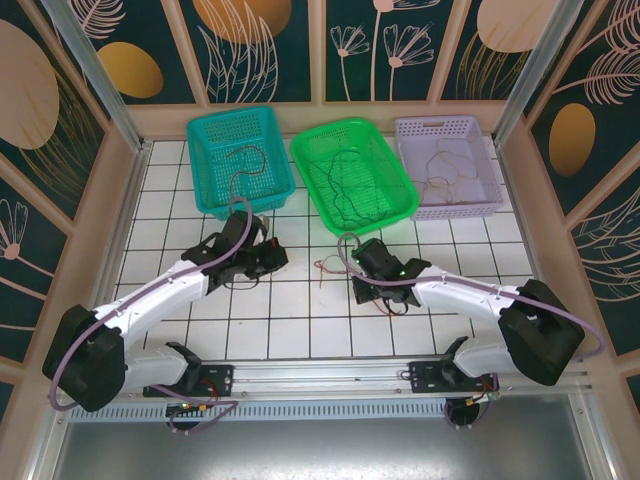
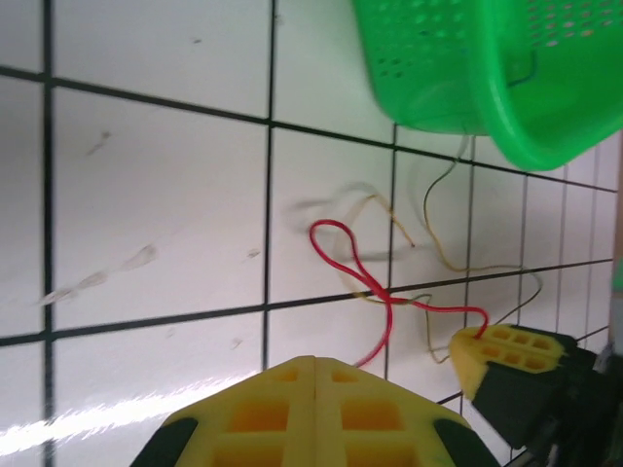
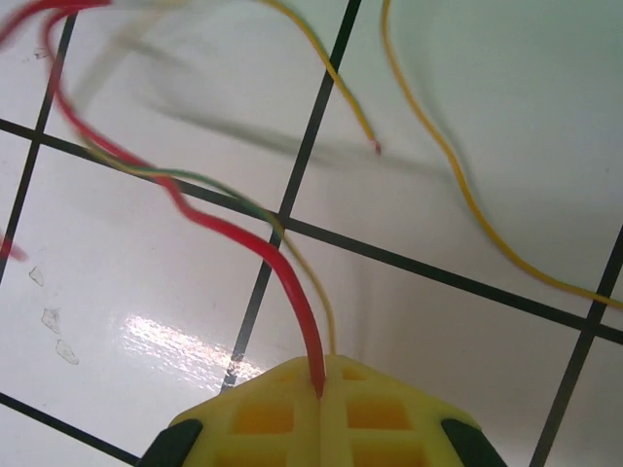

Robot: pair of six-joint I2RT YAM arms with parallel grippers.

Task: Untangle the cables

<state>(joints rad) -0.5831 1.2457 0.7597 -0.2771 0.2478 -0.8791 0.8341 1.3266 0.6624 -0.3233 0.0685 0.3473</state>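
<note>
The cables are hair-thin wires in red, yellow and green, lying in a loose snarl on the white tiled worktop between my two arms, in front of the green basket. My right gripper has its yellow pads pressed together on the red cable, which enters the seam between them; a yellow cable strand runs to the same seam, though I cannot tell whether it is caught too. From that pinch the red cable climbs away up and to the left in my right wrist view, bowed rather than straight. A thin green cable crosses it there. In my left wrist view it makes a narrow teardrop loop, crosses itself, then runs right toward the right gripper's pad. My left gripper has its pads closed flush together, raised over the worktop, near the red strand; I cannot tell whether it grips anything. More thin wires lie in the teal basket and lavender basket.
</note>
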